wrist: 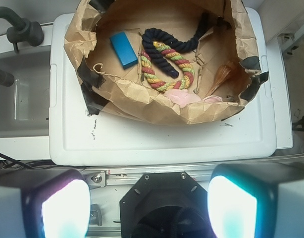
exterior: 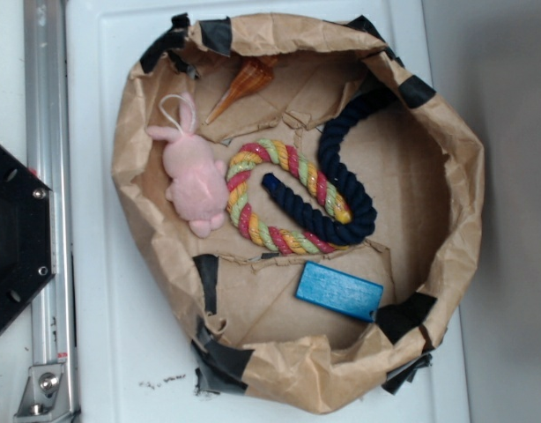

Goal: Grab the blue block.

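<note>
Exterior view: the blue block [exterior: 339,290] lies flat on the floor of the paper-bag basket [exterior: 455,176] at about five o'clock, close under the bag's lower wall. Its long axis runs from ten to four o'clock. It is a bright-blue slab with faint grain, apart from the navy rope [exterior: 341,189] above it. The gripper is out of sight here.

Wrist view: the gripper [wrist: 149,208] stands spread wide and empty, its two pads glowing at the bottom edge. The blue block [wrist: 124,48] lies well away at about eleven o'clock, inside the bag.
</note>
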`<state>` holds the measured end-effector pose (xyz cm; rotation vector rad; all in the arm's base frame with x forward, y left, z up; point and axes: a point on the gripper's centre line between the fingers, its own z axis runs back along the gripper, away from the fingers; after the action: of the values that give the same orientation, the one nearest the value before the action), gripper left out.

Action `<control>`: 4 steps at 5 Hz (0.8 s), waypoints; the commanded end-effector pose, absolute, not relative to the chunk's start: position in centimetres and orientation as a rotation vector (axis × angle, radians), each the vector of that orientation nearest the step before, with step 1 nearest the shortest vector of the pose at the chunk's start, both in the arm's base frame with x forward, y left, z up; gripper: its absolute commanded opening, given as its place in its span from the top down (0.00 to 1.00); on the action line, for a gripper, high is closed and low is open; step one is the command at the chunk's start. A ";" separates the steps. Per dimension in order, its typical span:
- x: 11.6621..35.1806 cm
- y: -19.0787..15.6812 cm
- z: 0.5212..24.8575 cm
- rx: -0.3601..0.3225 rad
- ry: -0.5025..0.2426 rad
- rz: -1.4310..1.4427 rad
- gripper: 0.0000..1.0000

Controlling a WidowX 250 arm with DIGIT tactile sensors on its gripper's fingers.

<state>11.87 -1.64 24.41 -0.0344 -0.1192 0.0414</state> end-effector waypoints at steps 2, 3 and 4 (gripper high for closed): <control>16.9 -1.2 22.7 0.004 -0.213 0.002 0.00; 22.0 -0.9 21.0 -0.023 -0.295 -0.070 0.00; 27.0 -1.4 17.3 -0.008 -0.283 -0.153 0.00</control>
<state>26.32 -0.95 15.32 -0.0092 -0.2142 -0.1457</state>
